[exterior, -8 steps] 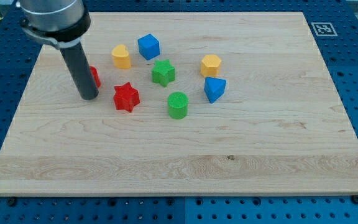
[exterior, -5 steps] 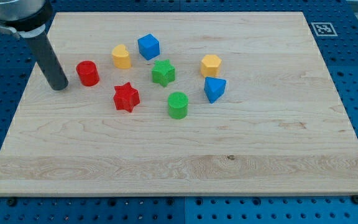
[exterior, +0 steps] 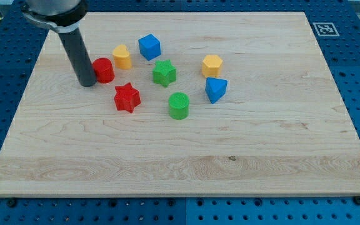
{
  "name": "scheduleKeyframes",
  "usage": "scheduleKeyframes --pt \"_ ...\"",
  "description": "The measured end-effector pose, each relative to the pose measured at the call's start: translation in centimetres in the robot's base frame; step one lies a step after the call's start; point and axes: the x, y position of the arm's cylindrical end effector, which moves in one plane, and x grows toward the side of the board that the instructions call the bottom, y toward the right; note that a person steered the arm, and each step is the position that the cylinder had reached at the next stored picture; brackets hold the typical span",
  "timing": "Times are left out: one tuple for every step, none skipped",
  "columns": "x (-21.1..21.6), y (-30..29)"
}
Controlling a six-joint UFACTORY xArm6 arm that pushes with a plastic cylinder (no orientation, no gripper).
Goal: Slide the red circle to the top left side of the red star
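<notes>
You have the red circle point(exterior: 104, 70) standing upright on the wooden board point(exterior: 186, 156), a short red cylinder with a flat round top and smooth sides, its left edge partly hidden behind the dark rod. Your tip point(exterior: 87, 83) sits at the circle's 9 o'clock, touching it or just beside it; the exact contact cannot be confirmed. There are no jaws on this rig: the rod ends plain and holds nothing. The red star point(exterior: 127, 97) lies near the circle at its 4 o'clock, apart from it, so the circle is at the star's 10 o'clock. The yellow block point(exterior: 122, 57), rounded on top, stands just beside the circle at its 1 o'clock. You will find the blue cube point(exterior: 149, 47) at 2 o'clock of that yellow block, and the green star point(exterior: 164, 72) near the red star's 2 o'clock. The green cylinder point(exterior: 179, 105) rests at the red star's 3 o'clock. Further toward the view's right, the yellow hexagon-like block point(exterior: 212, 65) stands just above the blue block point(exterior: 215, 89).
</notes>
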Motion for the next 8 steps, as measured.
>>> scheduleKeyframes --pt "-0.5 -1.7" --pt "-3.1 -3.9" --pt "-3.7 -3.2" --pt "-3.7 -2.0" --pt "-3.7 -0.7" --pt "-3.0 0.3" --pt "-2.3 0.6" --pt "-2.3 -3.0"
